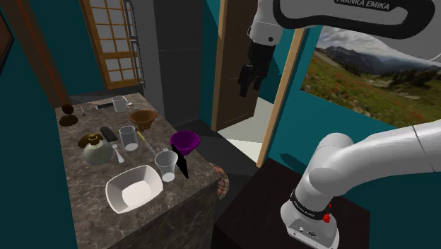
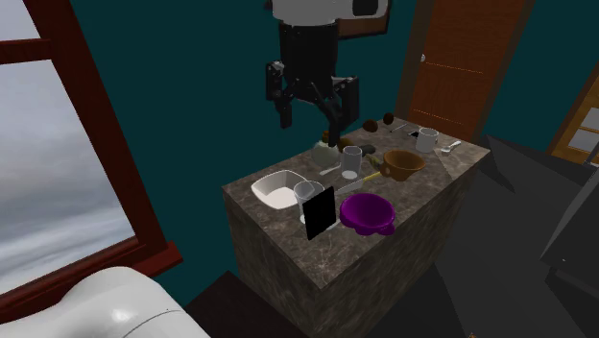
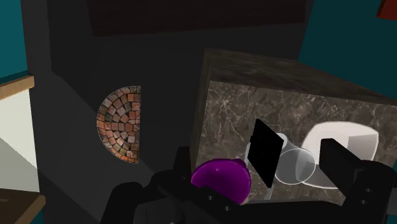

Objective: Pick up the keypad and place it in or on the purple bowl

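- While the gripper [image 2: 310, 117] hangs open & empty, we see the keypad [image 2: 320, 213] well below it, standing on edge, long axis approx. vertical, by a glass [image 2: 309, 190].
- Bowl [image 2: 366, 211] sits just beside keypad, to second exterior view's right.

- keypad [image 2: 320, 212]: flat black.
- purple bowl [image 2: 366, 211]: glossy violet.
- surface [image 2: 437, 182]: dark brown-grey stone with pale veining.
- square dish [image 1: 133, 188]: white.
- round bowl [image 2: 404, 162]: brown.
- tumbler [image 1: 167, 165]: clear, colourless.
- claw [image 2: 311, 120]: all black.
- arm [image 1: 367, 163]: white with dark joints.
- half-round mat [image 3: 119, 124]: mosaic of small rust, tan and grey tiles set in arcs.
- wall [image 1: 35, 163]: teal.
- window frame [image 2: 91, 125]: dark red.
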`<state>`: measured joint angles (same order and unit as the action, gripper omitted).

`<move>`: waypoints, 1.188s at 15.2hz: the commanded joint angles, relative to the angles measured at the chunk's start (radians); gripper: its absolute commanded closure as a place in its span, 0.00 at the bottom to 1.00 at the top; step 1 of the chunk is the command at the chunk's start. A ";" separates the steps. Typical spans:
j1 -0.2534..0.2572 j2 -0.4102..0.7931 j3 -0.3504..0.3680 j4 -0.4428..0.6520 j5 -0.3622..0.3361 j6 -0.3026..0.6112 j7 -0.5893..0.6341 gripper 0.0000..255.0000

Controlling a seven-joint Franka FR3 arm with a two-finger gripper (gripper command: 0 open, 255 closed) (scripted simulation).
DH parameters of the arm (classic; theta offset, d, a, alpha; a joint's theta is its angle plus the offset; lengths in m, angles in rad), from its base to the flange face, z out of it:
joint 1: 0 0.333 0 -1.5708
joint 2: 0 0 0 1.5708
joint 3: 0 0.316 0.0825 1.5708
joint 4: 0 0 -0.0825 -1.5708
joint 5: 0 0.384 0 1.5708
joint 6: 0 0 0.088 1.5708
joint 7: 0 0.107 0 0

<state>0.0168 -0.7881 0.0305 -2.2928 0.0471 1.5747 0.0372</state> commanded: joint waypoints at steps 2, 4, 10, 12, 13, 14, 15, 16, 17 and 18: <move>0.000 0.021 0.015 -0.010 0.003 0.027 0.017 0.00; 0.000 0.067 0.044 -0.027 0.008 0.082 0.051 0.00; -0.007 0.234 0.129 -0.044 0.008 0.241 0.156 0.00; -0.011 0.299 0.156 -0.038 0.001 0.290 0.193 0.00; -0.013 0.333 0.169 -0.034 -0.004 0.314 0.213 0.00; -0.015 0.368 0.182 -0.027 -0.010 0.337 0.232 0.00; -0.018 0.404 0.194 -0.020 -0.017 0.359 0.253 0.00; -0.020 0.440 0.206 -0.011 -0.026 0.381 0.273 0.00; -0.023 0.478 0.218 0.000 -0.036 0.402 0.295 0.00; -0.025 0.516 0.228 0.011 -0.047 0.421 0.317 0.00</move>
<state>-0.0062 -0.3090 0.2469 -2.2867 0.0099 1.9705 0.3304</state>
